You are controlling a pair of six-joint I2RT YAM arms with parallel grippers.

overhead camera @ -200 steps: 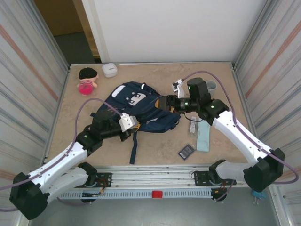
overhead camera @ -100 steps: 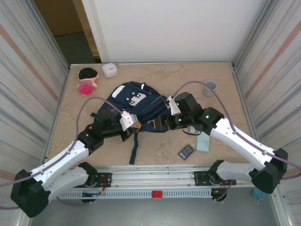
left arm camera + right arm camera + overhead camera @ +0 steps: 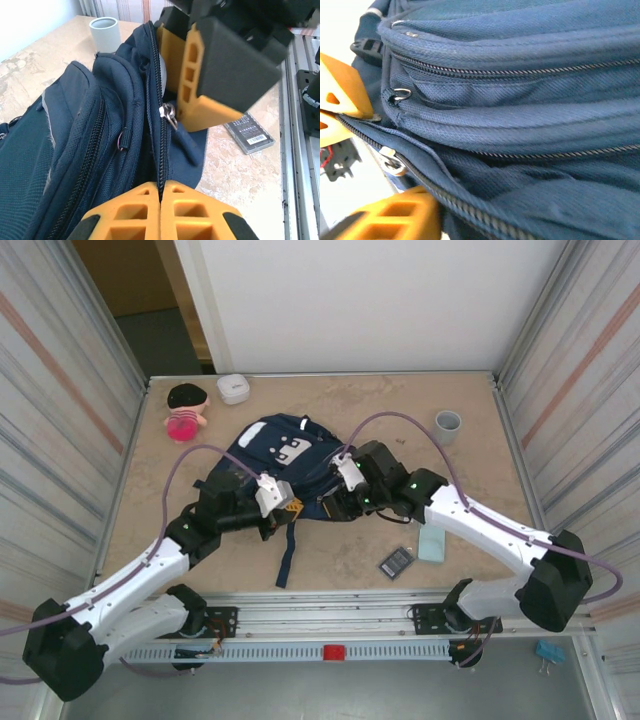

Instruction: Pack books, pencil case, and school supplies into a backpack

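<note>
Early going here: the navy backpack (image 3: 290,455) lies in the middle of the bench (image 3: 350,400), coarse woven nylon bulging in padded ridges, its main zip looking closed. The left fingers (image 3: 140,205) are pinched together on the zip edge. The right fingers (image 3: 200,115) sit right beside the small metal zip pull (image 3: 169,114), grip impossible to call. The flat teal pencil case (image 3: 431,543) and the dark grey rectangle (image 3: 396,561) wait near right, unpacked.

pencil case (image 3: 431,546): half under right arm (image 3: 480,528) | backpack (image 3: 520,100): partly hidden by grippers
</note>
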